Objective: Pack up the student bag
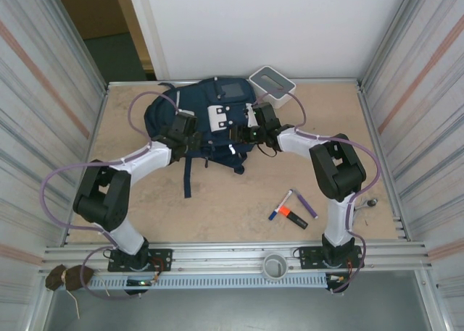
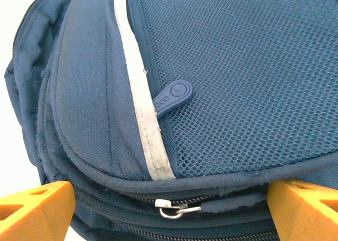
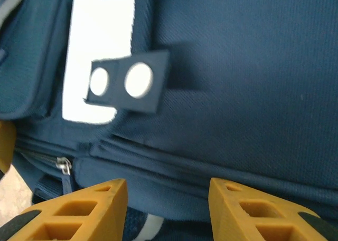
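The student bag (image 1: pixel 217 117), navy blue with white patches, lies at the back middle of the table. My left gripper (image 1: pixel 183 130) is at its left side. In the left wrist view this gripper (image 2: pixel 169 212) is open wide, its orange fingers (image 2: pixel 37 209) either side of a metal zipper slider (image 2: pixel 171 206) on a shut zipper, below a pale reflective strip (image 2: pixel 142 104) and a mesh panel. My right gripper (image 1: pixel 259 126) is at the bag's right side. There its jaws (image 3: pixel 166 209) are open, half spread over a fold of navy fabric, near a white patch (image 3: pixel 97 56).
A white-grey box (image 1: pixel 272 85) stands at the back, touching the bag's right corner. Three pens (image 1: pixel 292 208) lie on the table near the right arm's base. A dark strap (image 1: pixel 187 175) trails from the bag toward the front. Striped walls close both sides.
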{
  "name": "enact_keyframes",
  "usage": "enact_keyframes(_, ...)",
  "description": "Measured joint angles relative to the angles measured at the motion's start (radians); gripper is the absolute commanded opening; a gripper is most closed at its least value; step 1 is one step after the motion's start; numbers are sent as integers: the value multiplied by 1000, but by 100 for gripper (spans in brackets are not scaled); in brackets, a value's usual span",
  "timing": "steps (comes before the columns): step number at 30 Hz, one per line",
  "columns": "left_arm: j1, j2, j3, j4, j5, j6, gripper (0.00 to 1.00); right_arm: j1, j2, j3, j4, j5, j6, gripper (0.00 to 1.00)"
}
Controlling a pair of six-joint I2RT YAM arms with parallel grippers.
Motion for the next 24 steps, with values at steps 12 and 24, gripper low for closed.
enact_keyframes(12, 2, 4, -2, -7, 11, 11, 56, -8, 0, -10, -2, -3, 0, 41)
enact_keyframes(24, 23, -45, -48, -6, 91, -13, 39, -10, 0, -10, -10, -3, 0, 39)
